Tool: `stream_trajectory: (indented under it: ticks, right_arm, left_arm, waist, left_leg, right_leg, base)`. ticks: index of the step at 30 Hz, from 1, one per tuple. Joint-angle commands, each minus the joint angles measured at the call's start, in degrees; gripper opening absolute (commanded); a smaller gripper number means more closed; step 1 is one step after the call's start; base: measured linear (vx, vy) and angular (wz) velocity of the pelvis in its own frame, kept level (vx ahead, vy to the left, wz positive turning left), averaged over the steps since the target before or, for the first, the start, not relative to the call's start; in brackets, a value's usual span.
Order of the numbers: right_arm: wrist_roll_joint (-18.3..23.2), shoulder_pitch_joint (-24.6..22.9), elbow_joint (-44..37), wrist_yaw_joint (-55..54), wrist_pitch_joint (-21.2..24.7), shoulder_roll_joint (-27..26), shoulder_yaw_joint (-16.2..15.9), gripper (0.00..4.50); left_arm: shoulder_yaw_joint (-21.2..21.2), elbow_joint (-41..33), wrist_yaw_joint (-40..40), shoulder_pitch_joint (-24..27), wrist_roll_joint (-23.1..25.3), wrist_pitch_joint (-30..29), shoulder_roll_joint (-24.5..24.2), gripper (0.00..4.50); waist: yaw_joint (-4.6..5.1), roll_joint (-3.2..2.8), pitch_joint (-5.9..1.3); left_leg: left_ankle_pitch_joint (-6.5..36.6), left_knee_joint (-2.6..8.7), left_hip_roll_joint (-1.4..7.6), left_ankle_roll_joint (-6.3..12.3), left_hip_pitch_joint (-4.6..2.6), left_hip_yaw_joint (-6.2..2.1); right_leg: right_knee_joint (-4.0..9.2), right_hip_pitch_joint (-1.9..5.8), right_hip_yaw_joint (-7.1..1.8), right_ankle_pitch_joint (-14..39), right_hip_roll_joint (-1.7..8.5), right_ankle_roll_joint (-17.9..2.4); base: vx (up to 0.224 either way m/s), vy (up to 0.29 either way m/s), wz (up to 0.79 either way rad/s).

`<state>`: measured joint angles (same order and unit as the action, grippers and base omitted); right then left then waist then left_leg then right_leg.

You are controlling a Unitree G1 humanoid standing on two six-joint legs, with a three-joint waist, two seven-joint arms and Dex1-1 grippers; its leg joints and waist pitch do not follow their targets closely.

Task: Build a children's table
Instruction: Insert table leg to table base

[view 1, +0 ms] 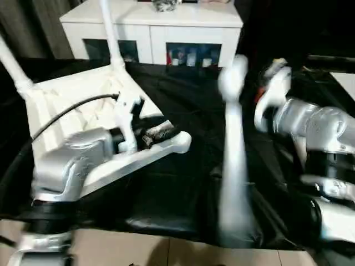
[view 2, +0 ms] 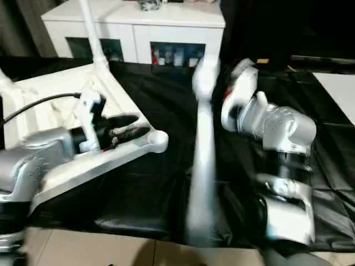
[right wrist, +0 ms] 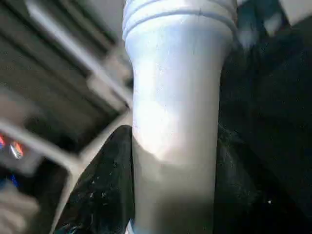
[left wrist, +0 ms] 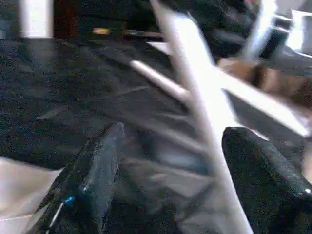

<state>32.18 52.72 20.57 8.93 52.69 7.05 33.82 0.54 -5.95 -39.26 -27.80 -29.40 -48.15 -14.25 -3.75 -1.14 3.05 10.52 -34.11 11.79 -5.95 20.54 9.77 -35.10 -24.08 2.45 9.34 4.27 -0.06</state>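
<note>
The white children's table top (view 1: 72, 105) lies upside down and tilted on the black cover at the left, ribs up. Two white legs (view 1: 109, 33) stand in its far corner sockets. My left gripper (view 1: 161, 133) moves open above the near rim, just short of the empty corner socket (view 1: 180, 143); its black fingers (left wrist: 97, 165) stand wide apart. To the right, my right gripper (right wrist: 175, 195) is shut on a third leg (view 1: 233, 166), which it holds roughly upright over the cover, ringed end (right wrist: 178, 19) up. Black fingers (right wrist: 107, 185) press both sides of this tube.
The black-covered work table (view 1: 183, 188) reaches to a front edge, with pale floor (view 1: 138, 249) below. A white cabinet with glass doors (view 1: 155, 22) stands behind the table. A white sheet (view 2: 338, 88) lies at the far right.
</note>
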Motion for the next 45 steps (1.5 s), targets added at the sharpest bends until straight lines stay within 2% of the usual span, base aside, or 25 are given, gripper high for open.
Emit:
stream_trajectory:
  ticks: [1, 3, 5, 6, 11, 14, 19, 22, 26, 30, 31, 34, 36, 45]
  right_arm:
    - [1.36, 1.43, 0.20, -2.12, -3.41, -1.36, 1.44, 1.85]
    - [1.06, 1.88, -0.23, -3.26, -5.64, -3.26, 1.72, 1.85]
    - [1.47, 2.38, -0.26, -4.42, -7.84, -4.80, 2.50, 1.85]
    - [2.69, 3.14, -0.44, -5.88, -11.37, -6.66, 3.89, 1.85]
    - [5.79, 4.10, 0.02, -8.16, -13.60, -8.06, 6.32, 1.84]
    - [8.37, 5.14, 1.52, -10.43, -15.48, -8.01, 9.77, 1.84]
    - [9.54, 5.30, 2.53, -12.33, -18.76, -7.34, 11.31, 1.84]
    - [10.29, 5.44, 3.31, -13.08, -19.63, -6.62, 11.67, 1.84]
    - [10.39, 5.76, 4.09, -13.27, -21.53, -6.26, 12.23, 1.84]
    - [11.02, 6.00, 4.59, -13.36, -22.91, -6.01, 12.51, 1.84]
    - [11.25, 5.92, 4.64, -13.48, -23.09, -5.90, 12.27, 1.84]
    - [11.79, 5.92, 5.10, -13.54, -23.25, -5.61, 11.75, 1.84]
    - [11.81, 5.90, 5.29, -13.46, -23.31, -5.59, 11.33, 1.84]
    - [12.35, 5.28, 5.91, -13.51, -23.96, -5.29, 9.95, 1.84]
  left_arm:
    - [-2.11, 0.43, 0.81, -0.27, -0.34, -0.13, 1.06, 3.89]
    - [-3.06, 1.07, 0.85, -0.56, -0.57, -0.21, 2.34, 3.97]
    - [-3.72, 1.37, 0.91, -0.75, -0.59, -0.52, 3.28, 4.24]
    - [-4.47, 1.84, 1.25, -0.81, -0.30, -0.48, 4.47, 4.34]
    - [-6.00, 3.00, 1.34, -0.01, 2.30, 2.47, 3.92, 4.50]
    - [-6.22, 4.20, 0.98, 1.21, 3.95, 4.88, 2.31, 4.50]
    - [-6.00, 3.41, 0.74, 2.40, 4.63, 5.93, 0.81, 4.50]
    - [-5.28, 2.53, -0.20, 3.59, 3.77, 6.19, -0.15, 4.50]
    - [-5.15, 1.68, -1.18, 5.18, 2.88, 5.14, -1.58, 4.50]
    - [-5.60, 0.99, -2.45, 6.28, 2.11, 3.86, -3.17, 4.50]
    - [-5.64, 0.78, -2.53, 6.48, 1.98, 3.64, -3.38, 4.21]
    - [-5.64, 0.23, -3.12, 6.98, 1.24, 3.16, -3.66, 4.07]
    - [-5.05, 0.57, -2.38, 6.57, 1.46, 4.02, -3.11, 3.80]
    - [-4.71, -0.52, -4.37, 6.22, 0.17, 4.49, -3.82, 3.08]
  waist:
    - [-0.10, -0.48, -4.23]
    - [-0.04, -0.46, -4.34]
    - [0.14, -0.31, -4.27]
    - [0.21, -0.38, -4.24]
    - [0.35, -0.58, -4.09]
    - [0.39, -0.68, -4.14]
    - [0.32, -0.76, -4.39]
    - [0.27, -0.72, -4.49]
    - [0.21, -0.78, -4.53]
    - [0.38, -0.72, -4.45]
    - [0.33, -0.76, -4.46]
    - [0.34, -0.78, -4.38]
    - [0.32, -0.79, -4.42]
    - [0.27, -0.80, -4.51]
  left_leg:
    - [9.95, 3.62, -0.26, -1.09, -0.17, 0.50]
    - [8.85, 3.62, -0.31, -0.83, -0.02, 0.42]
    - [9.03, 3.64, -0.36, -0.77, 0.09, 0.48]
    - [9.46, 3.64, -0.36, -0.80, 0.08, 0.51]
    - [10.79, 3.80, -0.39, -0.87, -0.12, 0.42]
    - [10.61, 3.80, -0.47, -1.17, -0.14, 0.40]
    - [8.75, 3.62, -0.48, -1.13, -0.02, 0.47]
    - [6.97, 3.39, -0.55, -0.35, 0.23, 0.56]
    - [6.30, 3.29, -0.52, 0.29, 0.29, 0.60]
    - [7.35, 3.30, -0.57, 0.48, 0.28, 0.69]
    - [7.40, 3.30, -0.56, 0.45, 0.24, 0.66]
    - [7.88, 3.33, -0.54, 0.21, 0.27, 0.68]
    - [7.78, 3.29, -0.54, 0.13, 0.24, 0.67]
    - [7.11, 3.18, -0.62, 0.29, 0.36, 0.67]
  right_leg:
    - [3.56, 3.22, -1.41, 9.34, 1.67, -11.53]
    - [3.43, 3.53, -1.33, 7.71, 1.71, -11.29]
    - [3.54, 3.55, -1.36, 8.12, 1.76, -10.94]
    - [3.68, 3.48, -1.37, 9.02, 1.82, -10.64]
    - [3.95, 3.31, -1.25, 11.47, 1.61, -8.97]
    - [3.89, 3.33, -1.28, 11.19, 1.59, -8.23]
    - [3.43, 3.45, -1.28, 7.96, 1.61, -9.35]
    - [3.08, 3.59, -1.27, 4.94, 1.52, -10.04]
    - [2.94, 3.48, -1.24, 4.20, 1.52, -10.44]
    - [3.01, 3.37, -1.25, 5.81, 1.44, -10.44]
    - [2.99, 3.38, -1.25, 5.87, 1.47, -10.42]
    - [3.06, 3.33, -1.23, 6.49, 1.44, -10.34]
    - [3.03, 3.32, -1.24, 6.25, 1.42, -10.25]
    - [2.85, 3.45, -1.26, 5.07, 1.42, -10.64]
  base:
    - [0.000, 0.000, 0.00]
    - [0.000, 0.000, 0.00]
    - [0.000, 0.000, 0.00]
    - [0.000, 0.000, 0.00]
    - [0.000, 0.000, 0.00]
    - [0.000, 0.000, 0.00]
    - [0.000, 0.000, 0.00]
    - [0.000, 0.000, 0.00]
    - [0.000, 0.000, 0.00]
    - [0.000, 0.000, 0.00]
    - [0.000, 0.000, 0.00]
    - [0.000, 0.000, 0.00]
    - [0.000, 0.000, 0.00]
    - [0.000, 0.000, 0.00]
